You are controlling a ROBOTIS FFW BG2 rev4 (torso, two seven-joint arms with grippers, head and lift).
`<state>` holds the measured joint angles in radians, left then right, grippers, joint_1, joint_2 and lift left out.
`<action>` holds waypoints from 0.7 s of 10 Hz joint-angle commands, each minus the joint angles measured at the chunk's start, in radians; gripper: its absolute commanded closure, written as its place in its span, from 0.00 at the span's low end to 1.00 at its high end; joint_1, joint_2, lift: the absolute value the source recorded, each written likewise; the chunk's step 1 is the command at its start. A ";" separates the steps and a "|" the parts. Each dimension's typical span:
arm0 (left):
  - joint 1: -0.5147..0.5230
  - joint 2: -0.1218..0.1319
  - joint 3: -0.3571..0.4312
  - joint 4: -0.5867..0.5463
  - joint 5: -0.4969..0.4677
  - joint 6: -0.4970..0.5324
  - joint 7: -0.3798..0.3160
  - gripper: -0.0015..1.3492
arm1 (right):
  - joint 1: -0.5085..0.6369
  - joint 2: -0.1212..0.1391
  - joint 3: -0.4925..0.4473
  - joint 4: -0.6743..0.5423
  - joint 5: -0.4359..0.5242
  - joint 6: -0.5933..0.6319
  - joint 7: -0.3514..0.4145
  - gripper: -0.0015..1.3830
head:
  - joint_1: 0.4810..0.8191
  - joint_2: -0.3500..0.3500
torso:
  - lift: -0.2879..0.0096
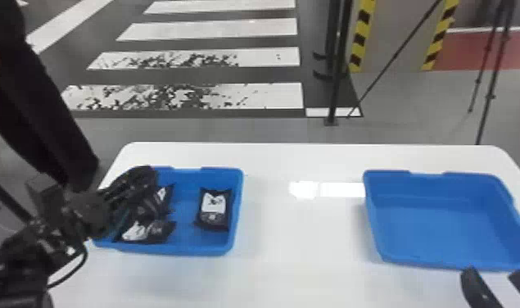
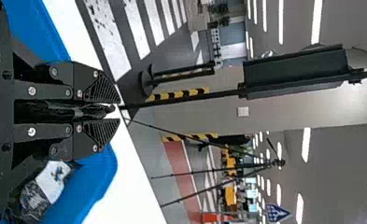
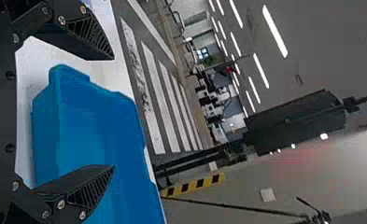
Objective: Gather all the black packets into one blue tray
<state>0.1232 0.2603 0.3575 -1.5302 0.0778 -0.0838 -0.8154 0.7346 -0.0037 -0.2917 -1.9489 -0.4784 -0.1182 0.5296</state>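
1. Head view, nearest: we see the right gripper [image 1: 493,271], fingers spread apart with nothing between them, at the near side of the right tray [image 1: 443,229]; it is well apart from the packets, so we judge the left the nearer hand for this work.
2. Same view, beyond: the near packet [image 1: 148,231] lies in the left tray [image 1: 193,248], by its near wall, its long axis running across the table.
3. Left wrist view: the left gripper [image 2: 119,111] has its fingers drawn together with nothing between them; the view is poor here. The hand is over the left tray.
4. Head view, to the right of those fingers: the side packet [image 1: 213,209] lies just inside the tray's right wall, its long axis pointing away from us.
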 commanded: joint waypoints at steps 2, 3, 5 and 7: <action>0.012 -0.003 0.031 0.000 -0.066 -0.039 0.013 0.06 | 0.043 0.005 -0.025 0.041 -0.016 -0.049 -0.007 0.15 | 0.63 0.60 | 0.60; 0.041 -0.006 0.021 -0.002 -0.032 -0.090 0.012 0.08 | 0.063 0.005 -0.037 0.036 -0.020 -0.056 -0.008 0.15 | 0.63 0.60 | 0.60; 0.213 -0.036 0.005 -0.066 0.193 -0.201 0.016 0.13 | 0.102 0.005 -0.053 0.031 -0.030 -0.152 -0.019 0.15 | 0.63 0.55 | 0.60; 0.488 -0.101 0.011 -0.280 0.321 -0.208 0.097 0.14 | 0.139 0.005 -0.065 0.060 -0.038 -0.324 -0.040 0.15 | 0.63 0.48 | 0.60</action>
<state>0.5252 0.1804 0.3687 -1.7441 0.3589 -0.2865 -0.7243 0.8631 -0.0015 -0.3540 -1.9024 -0.5118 -0.3826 0.4900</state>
